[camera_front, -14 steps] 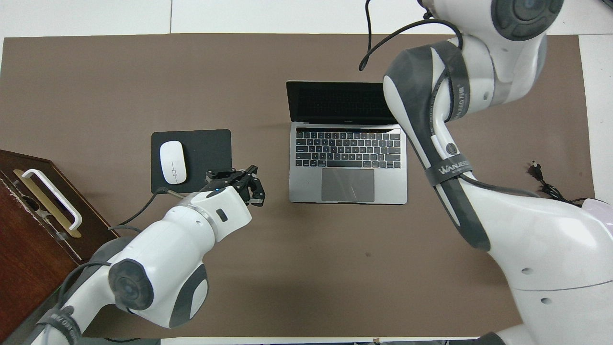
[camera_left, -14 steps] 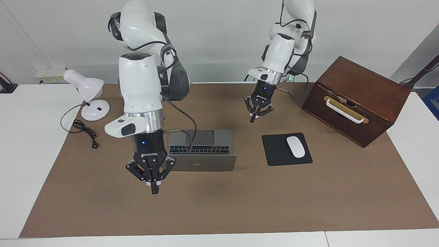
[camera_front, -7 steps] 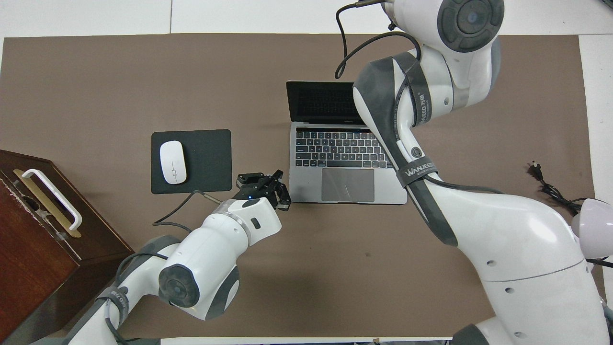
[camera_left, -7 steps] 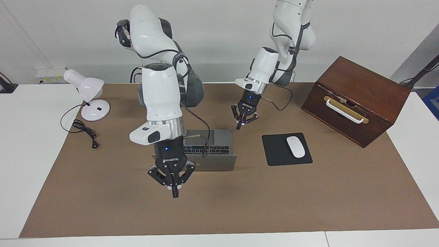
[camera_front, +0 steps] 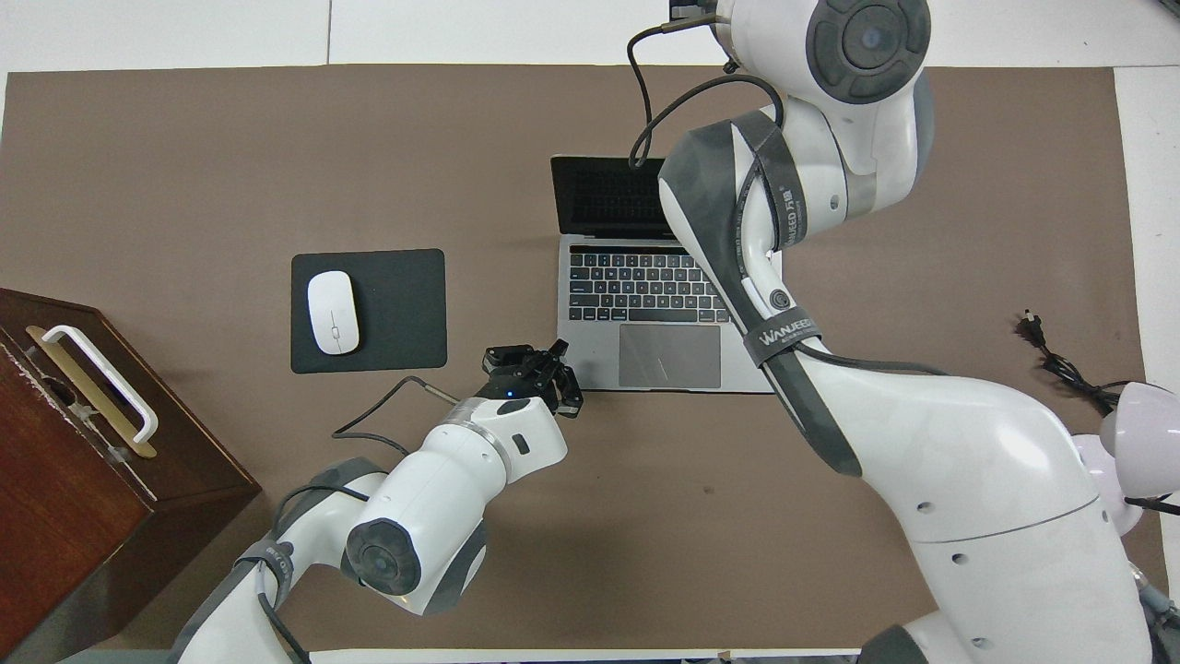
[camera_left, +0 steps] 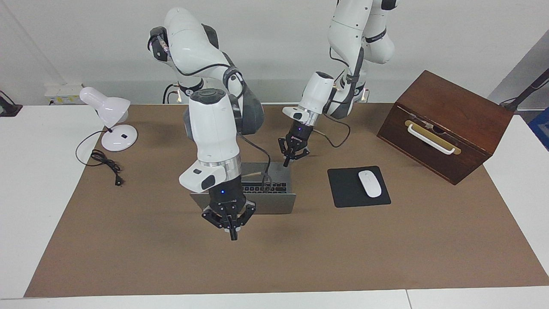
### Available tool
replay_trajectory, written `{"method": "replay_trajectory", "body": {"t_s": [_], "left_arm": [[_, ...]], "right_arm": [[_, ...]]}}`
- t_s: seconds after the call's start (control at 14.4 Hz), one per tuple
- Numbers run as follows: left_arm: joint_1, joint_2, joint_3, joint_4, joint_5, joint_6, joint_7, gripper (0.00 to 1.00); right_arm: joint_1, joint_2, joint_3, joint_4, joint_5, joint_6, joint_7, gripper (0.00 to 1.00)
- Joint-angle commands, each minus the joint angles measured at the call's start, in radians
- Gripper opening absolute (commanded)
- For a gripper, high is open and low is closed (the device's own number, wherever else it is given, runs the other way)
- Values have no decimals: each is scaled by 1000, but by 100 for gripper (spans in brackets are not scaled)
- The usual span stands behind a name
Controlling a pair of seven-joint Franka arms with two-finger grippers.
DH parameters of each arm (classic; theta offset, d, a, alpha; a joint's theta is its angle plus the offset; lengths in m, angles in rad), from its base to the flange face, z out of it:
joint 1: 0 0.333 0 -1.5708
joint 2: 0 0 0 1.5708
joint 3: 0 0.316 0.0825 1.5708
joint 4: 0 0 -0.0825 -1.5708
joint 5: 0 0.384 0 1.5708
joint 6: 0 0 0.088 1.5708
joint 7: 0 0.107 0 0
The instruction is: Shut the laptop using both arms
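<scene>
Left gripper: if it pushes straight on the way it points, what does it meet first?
The left gripper would likely meet the laptop at its palm-rest corner; depth unclear, it could miss onto the brown mat.

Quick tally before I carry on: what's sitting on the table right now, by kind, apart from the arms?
Laptop: 1
Mouse: 1
Mouse pad: 1
Wooden box: 1
Desk lamp: 1
Total: 5
</scene>
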Motion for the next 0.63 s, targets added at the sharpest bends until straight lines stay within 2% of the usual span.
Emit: {"method": "replay_trajectory", "body": {"t_s": [0.0,0.28,0.56], "left_arm": [[-31,24,18,2,-16,34,7,0],[-41,27,18,-1,-16,35,15,0],[-52,50,19,-7,-16,35,42,0]], "right_arm": [[4,20,-12,37,65,-58,3,0],[4,19,-15,37,170,-172,2,0],[4,14,-22,38,175,-287,-24,0]]}}
